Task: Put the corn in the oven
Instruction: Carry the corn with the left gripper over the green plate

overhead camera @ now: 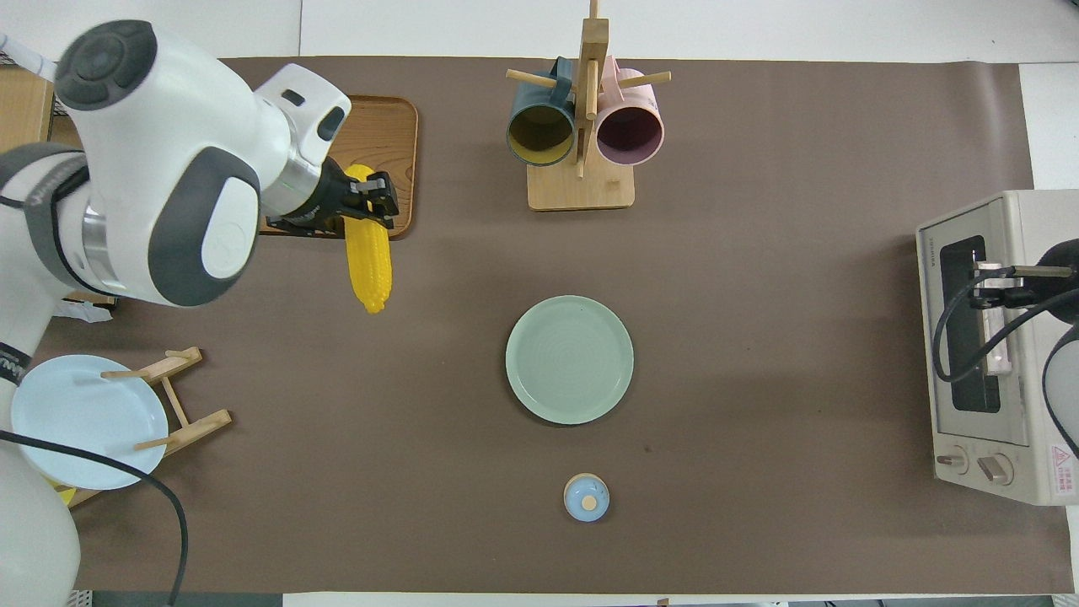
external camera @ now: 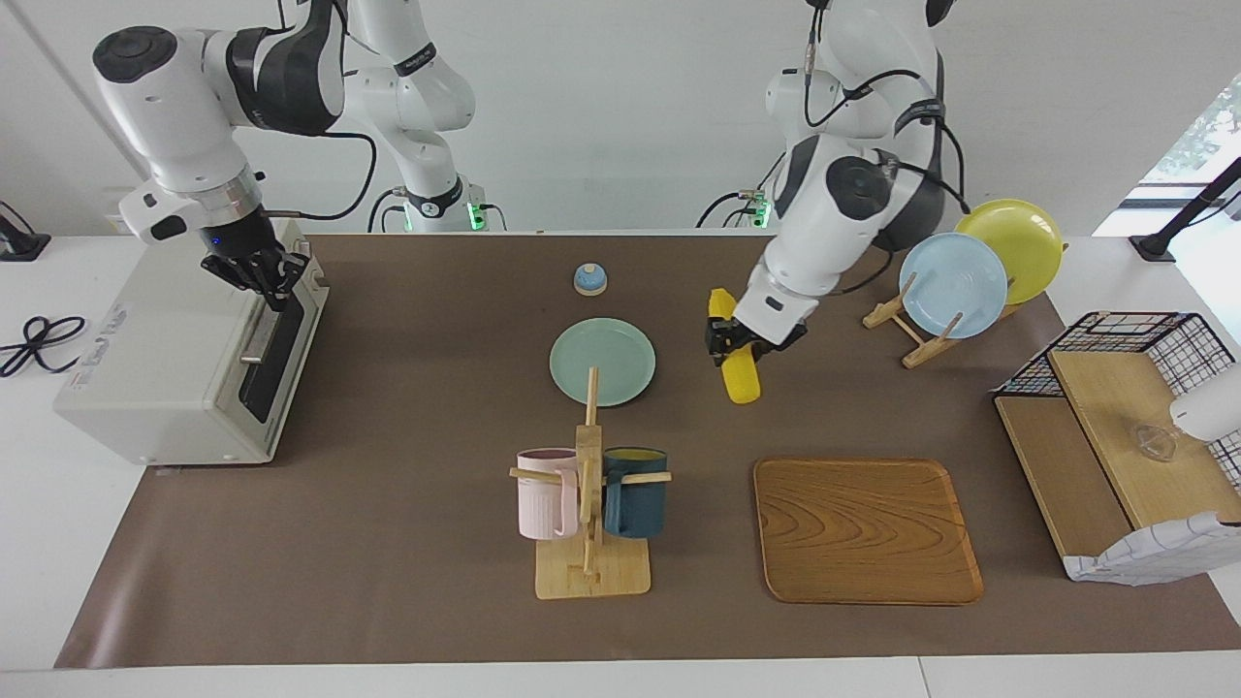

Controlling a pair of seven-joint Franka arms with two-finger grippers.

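- Brown matting is seen spread over the white table, with everything laid out on it.
- The off-white oven is placed at the right arm's end of the table, its dark glass door shut.
- The right tool is positioned at the oven's bar handle, at the top edge of the door; whether its fingers are clamped on the bar cannot be told.
- A wooden tray is set toward the left arm's end, farther from the robots than the corn.
- A green plate is found mid-table.
- The yellow corn is gripped across its middle by the left tool, closed around it, over bare mat between the green plate and the plate rack.
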